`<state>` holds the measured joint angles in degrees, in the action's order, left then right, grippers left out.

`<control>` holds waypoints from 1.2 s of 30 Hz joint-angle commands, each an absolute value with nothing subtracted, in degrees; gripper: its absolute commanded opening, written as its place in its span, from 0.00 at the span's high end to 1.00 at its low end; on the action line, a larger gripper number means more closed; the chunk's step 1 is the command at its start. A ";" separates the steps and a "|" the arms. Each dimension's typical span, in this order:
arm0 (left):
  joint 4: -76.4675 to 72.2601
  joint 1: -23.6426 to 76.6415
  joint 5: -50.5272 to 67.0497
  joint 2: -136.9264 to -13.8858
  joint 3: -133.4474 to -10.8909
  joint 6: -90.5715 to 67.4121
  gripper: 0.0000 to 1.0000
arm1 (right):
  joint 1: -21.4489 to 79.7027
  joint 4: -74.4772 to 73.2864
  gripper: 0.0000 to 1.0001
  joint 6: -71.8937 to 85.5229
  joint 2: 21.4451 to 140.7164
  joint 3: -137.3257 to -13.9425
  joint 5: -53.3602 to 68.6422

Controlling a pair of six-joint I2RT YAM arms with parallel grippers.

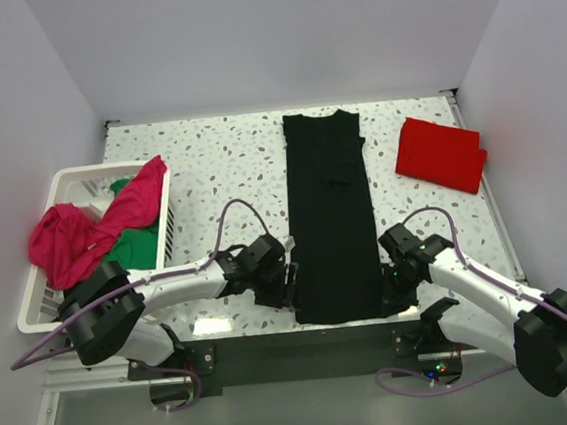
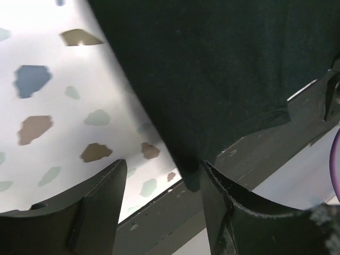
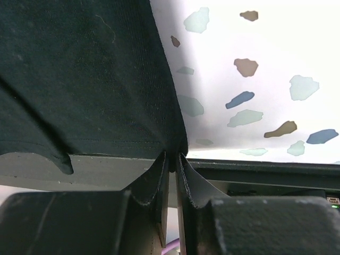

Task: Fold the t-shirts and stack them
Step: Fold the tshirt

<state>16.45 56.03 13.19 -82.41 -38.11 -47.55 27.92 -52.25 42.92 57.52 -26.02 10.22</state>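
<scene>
Lifting now could skew the fold: the right gripper [image 3: 171, 162] pinches the near hem of the black t-shirt [image 1: 330, 218] (spread flat on the table [image 1: 228, 158]), but the left gripper [image 2: 162, 169] straddles its corner, jaws apart.

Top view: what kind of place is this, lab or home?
Probably a lab test cell: plain white walls around a speckled table, two robot arms bolted at its near edge, a black t-shirt laid out between them.
</scene>
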 commanded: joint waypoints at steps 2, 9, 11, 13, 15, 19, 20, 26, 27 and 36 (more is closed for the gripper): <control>12.92 57.65 15.20 -84.28 -40.43 -48.34 0.40 | 28.21 -52.29 0.89 44.12 56.51 -25.05 10.55; 16.60 59.59 14.77 -86.13 -42.19 -48.43 0.56 | 28.30 -53.08 0.89 44.30 55.37 -24.79 10.37; 17.49 59.85 14.59 -86.22 -42.54 -48.51 0.59 | 28.21 -53.26 0.89 44.47 54.93 -24.79 10.37; 17.75 60.12 14.68 -86.22 -42.45 -48.60 0.63 | 28.30 -53.44 0.89 44.47 54.76 -24.79 10.28; 17.93 60.47 14.77 -86.31 -42.54 -48.69 0.68 | 28.30 -53.26 0.89 44.65 54.67 -24.79 10.28; 18.72 60.64 14.68 -86.57 -42.72 -48.69 0.71 | 28.30 -53.09 0.89 44.82 54.84 -24.87 10.28; 18.72 60.64 14.68 -86.66 -42.80 -48.69 0.74 | 28.30 -52.91 0.89 44.74 54.93 -24.96 10.37; 18.81 61.00 15.73 -87.63 -43.24 -48.25 0.78 | 28.39 -52.56 0.90 44.82 55.46 -25.31 10.37; 18.46 61.00 15.99 -87.89 -43.24 -48.25 0.78 | 28.39 -52.56 0.90 44.82 55.55 -25.31 10.37; 17.14 61.08 17.05 -86.93 -42.63 -48.34 1.00 | 28.39 -52.73 0.93 44.91 56.16 -25.84 10.55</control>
